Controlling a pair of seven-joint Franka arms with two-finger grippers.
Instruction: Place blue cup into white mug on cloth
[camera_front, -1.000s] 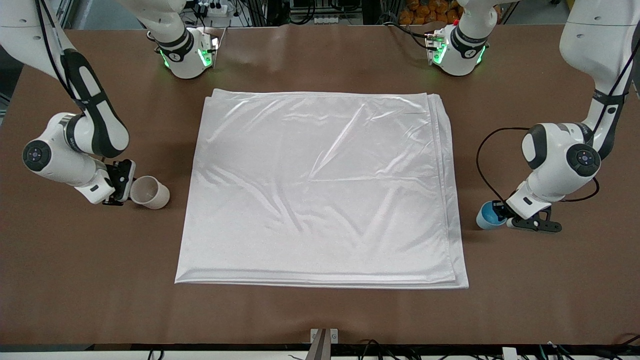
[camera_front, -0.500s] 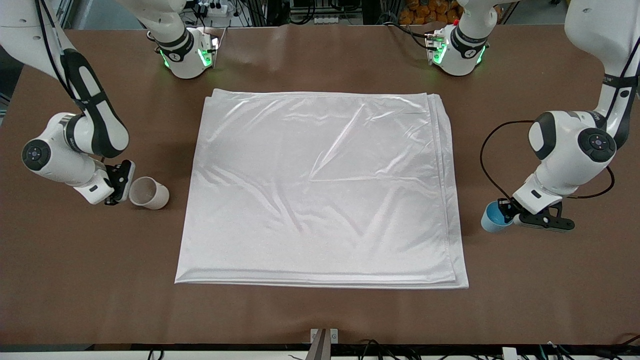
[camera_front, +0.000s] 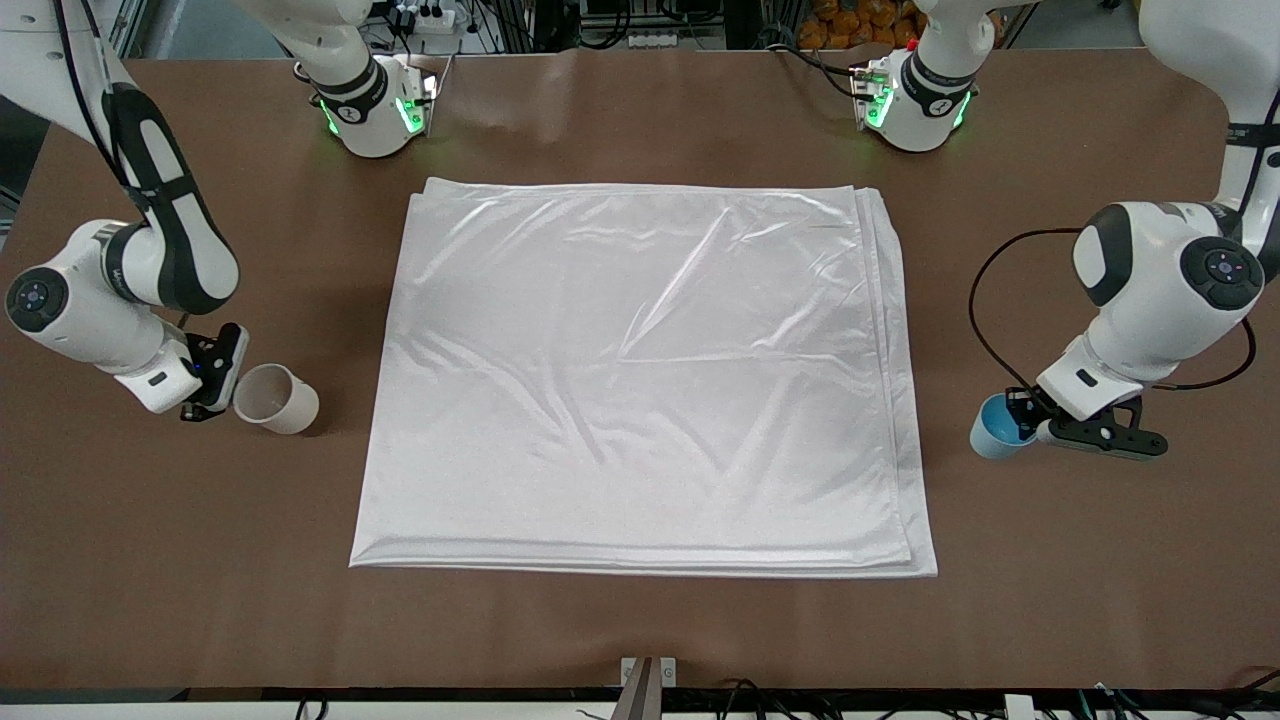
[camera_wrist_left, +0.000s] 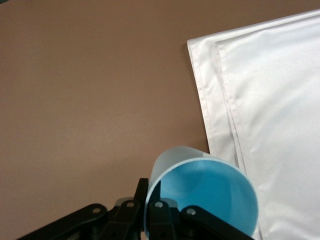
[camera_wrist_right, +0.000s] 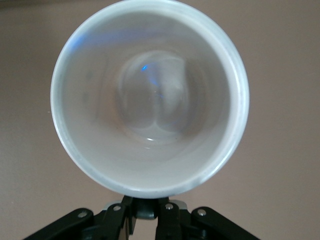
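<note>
The white cloth (camera_front: 640, 380) lies flat in the middle of the brown table. My left gripper (camera_front: 1022, 420) is shut on the rim of the blue cup (camera_front: 995, 428), held tilted above the table beside the cloth's edge at the left arm's end. In the left wrist view the blue cup (camera_wrist_left: 205, 195) shows its open mouth, one finger inside the rim and one outside. My right gripper (camera_front: 222, 380) is shut on the white mug (camera_front: 277, 398) by its black handle, tilted above the table at the right arm's end. The right wrist view looks into the mug (camera_wrist_right: 150, 95); its handle (camera_wrist_right: 146, 209) sits between the jaws.
The cloth's layered corner (camera_wrist_left: 210, 90) shows in the left wrist view. The two arm bases (camera_front: 375, 100) (camera_front: 915, 100) stand along the table's edge farthest from the front camera. Bare table surrounds the cloth.
Both arms have drawn outward, away from the cloth. The left gripper carried the blue cup toward the left arm's end and up; the right gripper carried the mug toward the right arm's end.
</note>
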